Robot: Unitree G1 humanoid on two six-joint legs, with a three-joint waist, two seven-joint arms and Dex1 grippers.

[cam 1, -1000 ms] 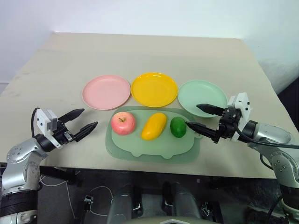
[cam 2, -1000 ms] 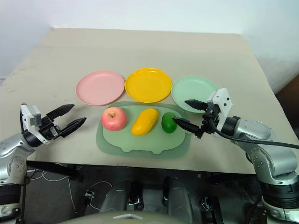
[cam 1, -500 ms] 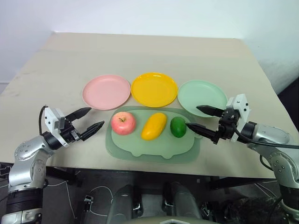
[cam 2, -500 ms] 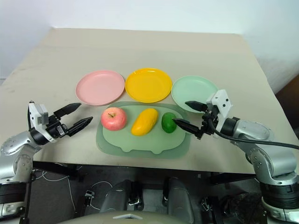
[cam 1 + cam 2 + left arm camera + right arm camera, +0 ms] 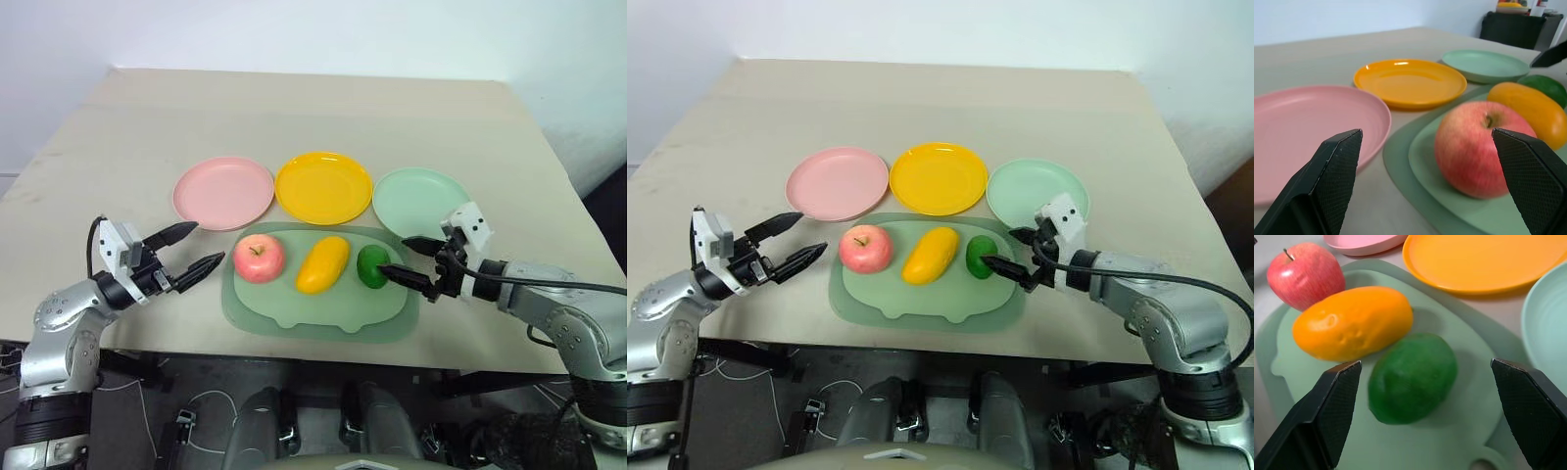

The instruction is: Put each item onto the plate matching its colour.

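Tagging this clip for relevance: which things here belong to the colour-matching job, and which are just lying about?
Job:
- pinkish-red toy apple
- elongated yellow-orange toy mango
- round dark green toy lime
- round pink plastic plate
- round yellow plastic plate
- round mint green plastic plate

Lying about:
- pale green rounded tray under the fruits
- beige table

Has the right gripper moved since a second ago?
Yes. The right gripper has dipped lower; its lower fingertip now sits at the lime's side on the tray, where earlier a gap showed. Fingers open, nothing held.
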